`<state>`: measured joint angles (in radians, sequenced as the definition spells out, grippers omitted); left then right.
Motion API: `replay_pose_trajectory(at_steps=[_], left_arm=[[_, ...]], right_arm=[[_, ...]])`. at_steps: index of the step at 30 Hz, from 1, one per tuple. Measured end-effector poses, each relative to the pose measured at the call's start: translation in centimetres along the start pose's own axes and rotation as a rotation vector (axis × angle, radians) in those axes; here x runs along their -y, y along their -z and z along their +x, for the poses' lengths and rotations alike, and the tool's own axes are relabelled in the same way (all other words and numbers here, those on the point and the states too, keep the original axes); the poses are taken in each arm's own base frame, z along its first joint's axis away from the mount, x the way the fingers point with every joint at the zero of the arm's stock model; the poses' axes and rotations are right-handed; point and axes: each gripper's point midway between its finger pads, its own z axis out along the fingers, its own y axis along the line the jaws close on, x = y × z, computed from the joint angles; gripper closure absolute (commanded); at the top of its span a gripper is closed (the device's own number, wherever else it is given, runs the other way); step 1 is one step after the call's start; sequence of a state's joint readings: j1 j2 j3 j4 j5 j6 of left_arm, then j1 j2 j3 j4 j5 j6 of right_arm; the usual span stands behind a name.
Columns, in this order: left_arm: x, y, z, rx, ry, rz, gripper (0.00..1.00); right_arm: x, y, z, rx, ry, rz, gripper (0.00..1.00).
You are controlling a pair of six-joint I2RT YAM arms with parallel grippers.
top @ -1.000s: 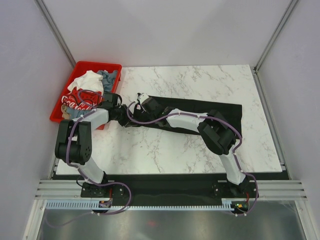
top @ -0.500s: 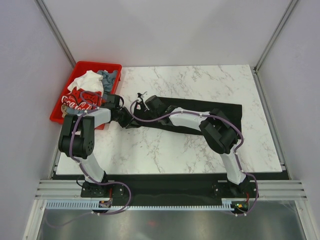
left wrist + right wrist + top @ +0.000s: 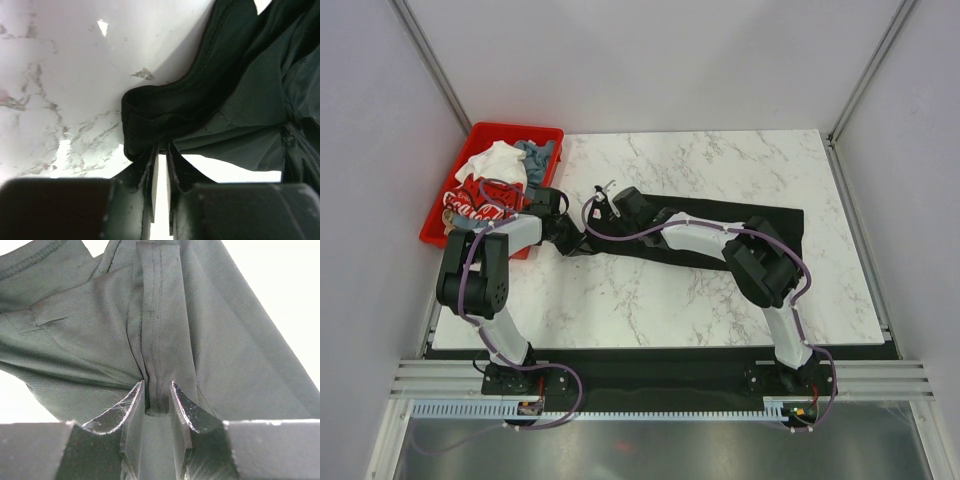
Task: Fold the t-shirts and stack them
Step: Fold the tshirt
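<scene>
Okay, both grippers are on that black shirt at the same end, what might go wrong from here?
1. The left gripper seems to pinch only the rolled edge of the black t-shirt; a pull may slip it free.
2. The right gripper is part open around a bunched seam close by, so closing and lifting may drag the shirt creased rather than flat.
3. The red bin sits right beside the left gripper; a sideways swing might nudge it.

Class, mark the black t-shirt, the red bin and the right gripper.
black t-shirt (image 3: 778, 222), top external view, its bare right end.
red bin (image 3: 512, 126), top external view, far rim.
right gripper (image 3: 157, 388), right wrist view, between fingertips around a fold.
</scene>
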<state>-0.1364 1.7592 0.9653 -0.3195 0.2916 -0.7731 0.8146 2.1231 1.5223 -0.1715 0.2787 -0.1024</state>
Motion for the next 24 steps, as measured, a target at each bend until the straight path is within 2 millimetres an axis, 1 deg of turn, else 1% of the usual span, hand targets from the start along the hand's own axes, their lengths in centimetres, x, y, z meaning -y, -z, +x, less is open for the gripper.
replay_pose_trajectory(at_steps=[2,3,6,10,13,15,16,18,19,24], left_arm=[[-0.2,0.0,-0.1,0.006,-0.005,-0.012,0.85],[-0.3,0.0,-0.1,0.007,-0.006,-0.016,0.88],[-0.5,0.1,-0.2,0.012,-0.011,-0.03,0.92],[-0.5,0.1,-0.2,0.013,-0.015,-0.034,0.94],[-0.6,0.1,-0.2,0.015,-0.018,-0.039,0.94],[-0.6,0.1,-0.3,0.018,-0.02,-0.043,0.94],[-0.6,0.1,-0.3,0.019,-0.022,-0.045,0.94],[-0.6,0.1,-0.3,0.02,-0.023,-0.047,0.94],[-0.6,0.1,-0.3,0.021,-0.023,-0.049,0.94],[-0.6,0.1,-0.3,0.022,-0.025,-0.052,0.93]], right_arm=[[0.0,0.2,-0.2,0.006,-0.001,-0.005,0.69],[0.0,0.3,-0.3,0.008,-0.001,-0.007,0.7],[0.1,0.5,-0.4,0.012,-0.003,-0.01,0.71],[0.4,0.7,-0.8,0.021,-0.009,-0.013,0.71],[0.8,0.9,-1.0,0.027,-0.016,-0.01,0.73],[1.1,0.9,-1.1,0.028,-0.019,-0.006,0.8],[1.1,0.9,-1.1,0.028,-0.02,-0.005,0.87],[1.4,0.9,-1.0,0.026,-0.024,0.002,0.94],[1.6,0.8,-1.0,0.025,-0.027,0.007,0.99],[2.7,0.7,-0.9,0.023,-0.044,0.028,1.0]])
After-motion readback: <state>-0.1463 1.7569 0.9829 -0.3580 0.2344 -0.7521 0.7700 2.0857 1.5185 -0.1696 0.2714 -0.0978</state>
